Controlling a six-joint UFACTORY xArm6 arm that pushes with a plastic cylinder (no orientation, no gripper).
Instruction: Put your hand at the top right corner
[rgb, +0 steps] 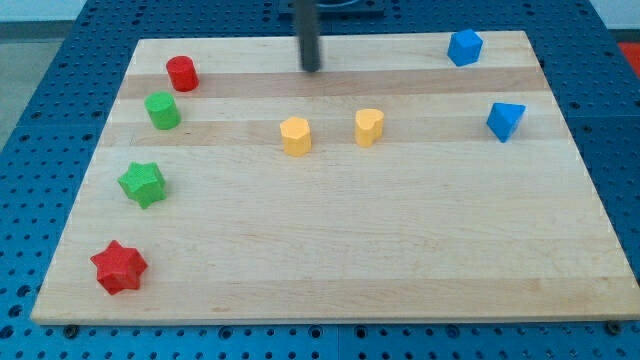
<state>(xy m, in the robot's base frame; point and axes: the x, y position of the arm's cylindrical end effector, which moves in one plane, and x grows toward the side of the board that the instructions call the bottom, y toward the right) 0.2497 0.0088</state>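
My tip is moving near the top edge of the wooden board, a little left of centre. The rod rises out of the view's top. A blue block sits near the board's top right corner, well to the right of my tip. A blue triangular block lies below it at the right. A yellow hexagonal block and a yellow heart-shaped block lie just below my tip, apart from it.
At the left are a red cylinder, a green block, a green star and a red star. A blue perforated table surrounds the board.
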